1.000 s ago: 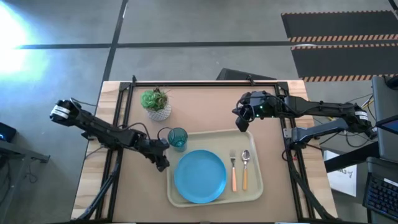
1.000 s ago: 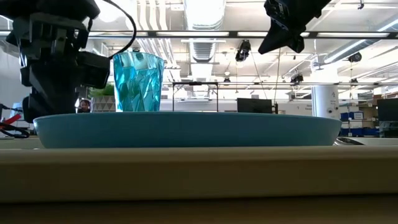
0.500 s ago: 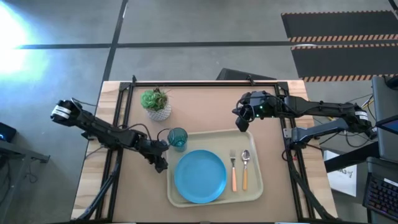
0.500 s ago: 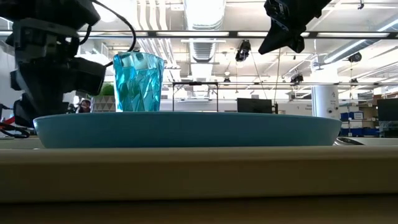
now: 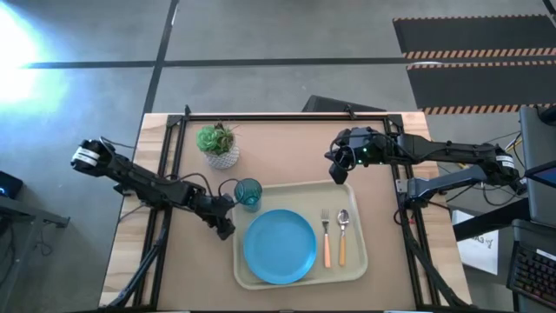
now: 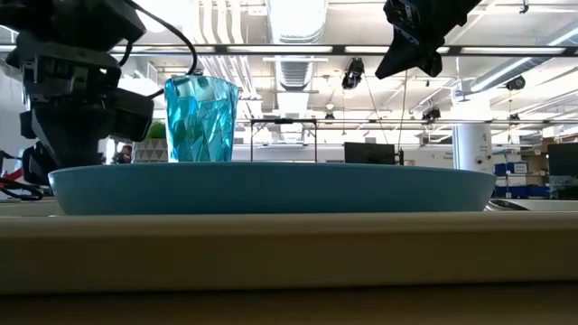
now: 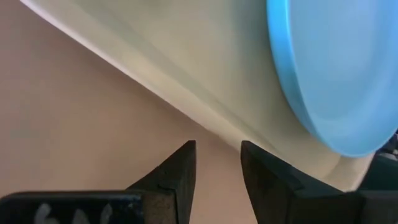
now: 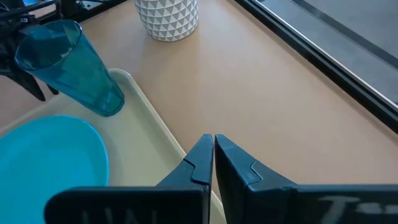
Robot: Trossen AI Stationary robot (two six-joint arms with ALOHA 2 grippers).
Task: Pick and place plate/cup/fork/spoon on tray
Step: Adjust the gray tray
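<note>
Both fingers of your left gripper have parted since a second ago, the cup still standing on the tray; right gripper stays clenched, empty.

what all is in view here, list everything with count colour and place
tray: 1, cream-beige, front middle of the table
plate: 1, sky-blue, flat on the tray's left half
cup: 1, teal-green, upright in the tray's back left corner
fork: 1, silver head and bright orange handle, on the tray right of the plate
spoon: 1, silver bowl and pale orange handle, on the tray just right of the fork
plant pot: 1, white with green plant, on the table behind the cup
table: 1, light wood
left gripper: 1, dark, open and empty, by the tray's left edge
right gripper: 1, dark, shut and empty, above the table behind the tray's back right corner
</note>
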